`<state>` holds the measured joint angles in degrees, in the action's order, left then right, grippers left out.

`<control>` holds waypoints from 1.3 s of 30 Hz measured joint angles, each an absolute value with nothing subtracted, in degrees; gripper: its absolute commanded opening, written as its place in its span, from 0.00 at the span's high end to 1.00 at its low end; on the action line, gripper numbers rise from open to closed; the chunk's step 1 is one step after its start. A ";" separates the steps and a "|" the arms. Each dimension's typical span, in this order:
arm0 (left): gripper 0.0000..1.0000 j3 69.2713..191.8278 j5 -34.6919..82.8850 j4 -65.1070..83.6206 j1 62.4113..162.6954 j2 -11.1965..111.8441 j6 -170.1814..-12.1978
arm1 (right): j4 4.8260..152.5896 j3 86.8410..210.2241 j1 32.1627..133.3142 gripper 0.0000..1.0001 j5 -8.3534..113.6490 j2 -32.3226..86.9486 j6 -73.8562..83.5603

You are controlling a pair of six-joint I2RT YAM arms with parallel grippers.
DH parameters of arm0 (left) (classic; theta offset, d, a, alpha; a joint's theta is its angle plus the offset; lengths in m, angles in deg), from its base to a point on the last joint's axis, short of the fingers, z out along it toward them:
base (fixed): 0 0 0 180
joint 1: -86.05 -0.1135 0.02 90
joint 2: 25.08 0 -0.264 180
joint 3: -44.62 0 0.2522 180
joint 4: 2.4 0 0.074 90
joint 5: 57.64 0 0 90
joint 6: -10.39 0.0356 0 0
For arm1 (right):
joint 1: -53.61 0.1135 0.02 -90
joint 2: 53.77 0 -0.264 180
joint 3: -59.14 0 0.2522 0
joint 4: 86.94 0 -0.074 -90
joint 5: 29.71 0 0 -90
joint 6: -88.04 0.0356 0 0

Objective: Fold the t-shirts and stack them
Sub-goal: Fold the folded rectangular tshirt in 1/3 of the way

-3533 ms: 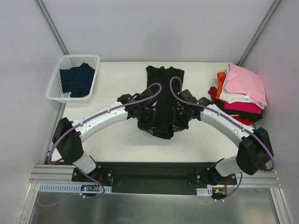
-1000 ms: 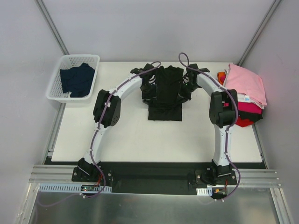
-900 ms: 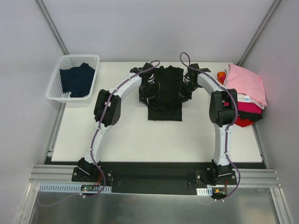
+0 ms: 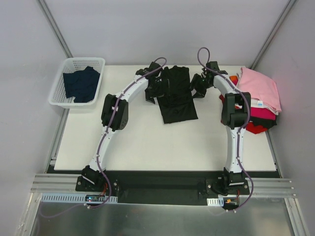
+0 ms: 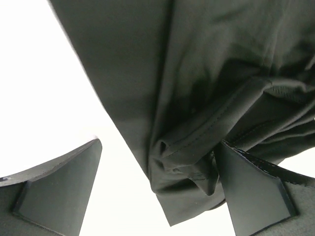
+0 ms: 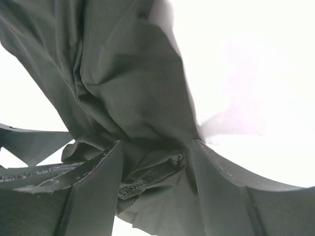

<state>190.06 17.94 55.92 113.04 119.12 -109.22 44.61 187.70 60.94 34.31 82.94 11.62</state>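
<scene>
Black cloth t-shirt [image 4: 176, 98], let go a second ago, lies skewed and rumpled on the white table [image 4: 133, 142]; we see left end effector [image 5: 158, 145] and right end effector [image 6: 156, 142] released.

Top cam: bright, even light, only faint soft shadows on table [image 4: 147, 142]. Both my wrist cams blow that table out to pure white glare; black tee [image 5: 206, 73] up close looks soft, prob. slightly defocused.
</scene>
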 measured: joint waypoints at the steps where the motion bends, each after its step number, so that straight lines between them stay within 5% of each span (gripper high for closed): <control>1: 0.01 190.06 18.01 55.74 112.93 119.03 -109.22 | 44.85 187.59 60.77 0.40 34.18 82.85 11.91; 20: 0.01 175.24 20.50 55.37 112.47 99.75 -109.13 | 46.68 164.91 65.01 0.50 32.56 57.43 14.00; 22: 0.01 175.39 20.13 55.35 113.15 98.57 -109.65 | 46.97 163.70 67.24 0.69 32.45 56.49 13.87; 24: 0.01 175.72 18.90 55.33 114.35 98.09 -110.77 | 47.21 162.28 69.58 0.99 32.34 56.34 13.72; 27: 0.26 176.35 17.00 55.44 116.82 98.46 -112.23 | 47.14 161.01 72.00 0.99 31.99 57.34 14.07; 28: 0.66 176.79 16.26 55.46 117.84 98.75 -112.65 | 47.42 161.01 72.27 0.99 31.91 57.93 14.18; 31: 1.00 178.74 15.10 55.33 121.52 100.19 -113.37 | 47.73 161.80 72.09 0.99 31.93 60.77 14.09; 39: 1.00 175.96 15.04 55.13 124.99 101.31 -113.63 | 47.82 167.48 70.43 0.99 31.97 67.02 14.07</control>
<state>175.96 15.04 55.13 124.99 101.31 -113.63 47.82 167.48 70.43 31.97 67.02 14.07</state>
